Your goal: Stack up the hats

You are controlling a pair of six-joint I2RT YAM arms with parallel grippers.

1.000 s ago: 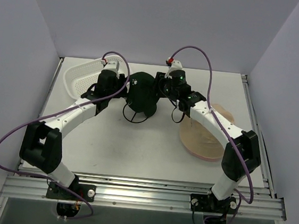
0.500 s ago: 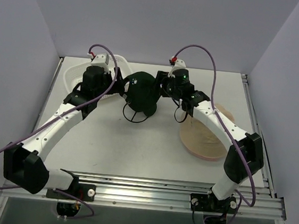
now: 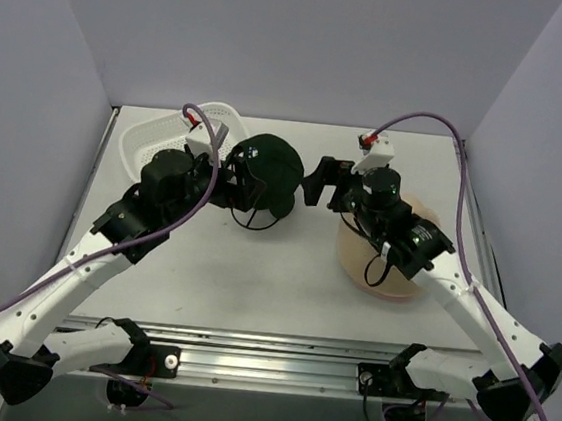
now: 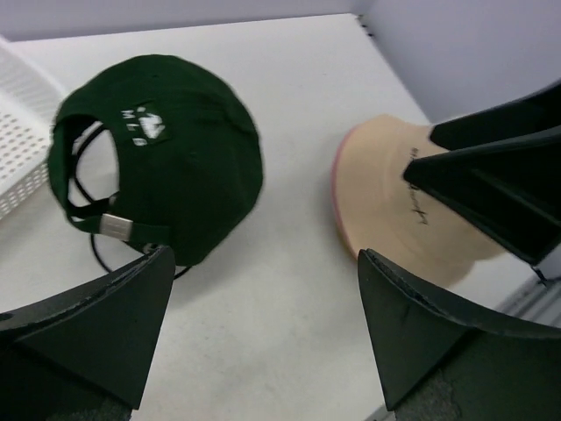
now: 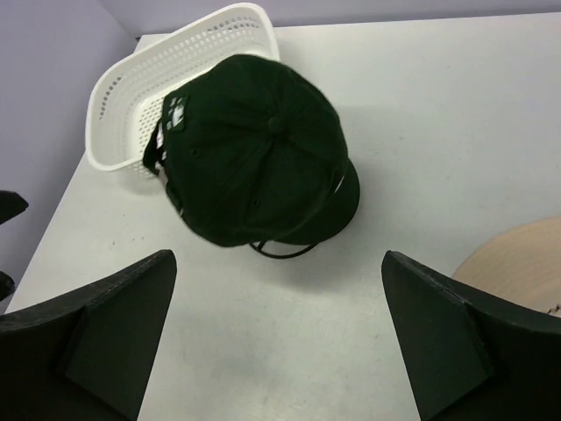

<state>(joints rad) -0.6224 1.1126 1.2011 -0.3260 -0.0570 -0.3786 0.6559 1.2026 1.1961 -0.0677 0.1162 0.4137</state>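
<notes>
I see both pairs of jaws wide apart, holding nothing. Ahead of the left gripper [image 4: 263, 263], the dark green cap [image 4: 175, 149] lies off the left finger and the tan bucket hat [image 4: 394, 202] off the right. The same cap lies straight ahead of the right gripper [image 5: 278, 263], just beside the white basket [image 5: 131, 88].

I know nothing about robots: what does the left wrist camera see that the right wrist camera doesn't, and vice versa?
Left wrist only: the metal buckle on the strap of the dark green cap, and a pink rim under the tan hat. Right wrist only: most of the white basket and the cap's top button. Both: the cap with its white logo, part of the tan hat, and some basket.
</notes>
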